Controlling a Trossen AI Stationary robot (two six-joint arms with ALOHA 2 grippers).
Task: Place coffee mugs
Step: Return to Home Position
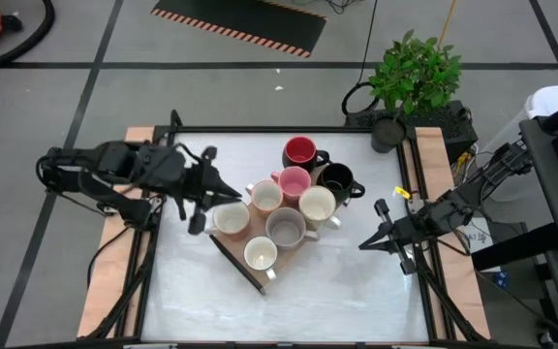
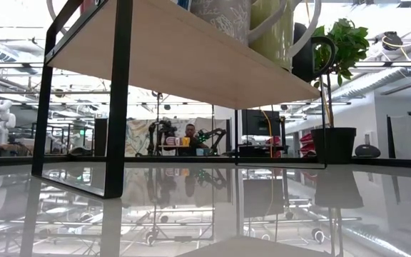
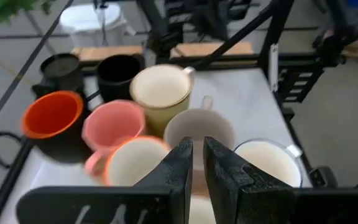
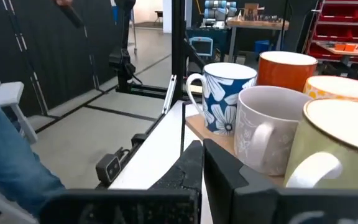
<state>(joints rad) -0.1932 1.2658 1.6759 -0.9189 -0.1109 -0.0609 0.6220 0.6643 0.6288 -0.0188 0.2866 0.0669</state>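
Entry: mugs [image 1: 264, 196], eight, in one tight cluster at the table's [image 1: 337, 291] middle.
- We count four cream mugs [image 1: 318, 204], a grey mug [image 1: 286, 228], a pink mug [image 1: 292, 181], a black mug [image 1: 337, 178] and a red mug [image 1: 300, 151].
- The cream, grey and pink ones stand upright on the shelf [image 2: 191, 64], a wooden board on a black frame.
- The low view shows mug bases and a dark handle on that board. We cannot tell from above whether the red mug stands on the board or just beside it.
- The plant [image 1: 415, 73] stands well apart, at the far right corner.

Entry: left gripper [image 1: 223, 188].
- It sits just beside the cluster on its left and points at the nearest cream mug.
- Its fingers are drawn together and hold nothing.

Entry: right gripper [image 1: 368, 240].
- It sits near the cluster on its right, apart from every mug.
- Its fingers are likewise closed and empty.

Step in hand: we judge the placing done, with no mug lying loose on the table or carried. The arms are due to go back to rest.

Next move, as we judge it:
- Each arm draws back along its own side, away from the shelf.
- The left arm needs more care, since its tip is close to a rim and to handles that jut outward.
- Rising before swinging would keep the mugs from being nudged off the board.
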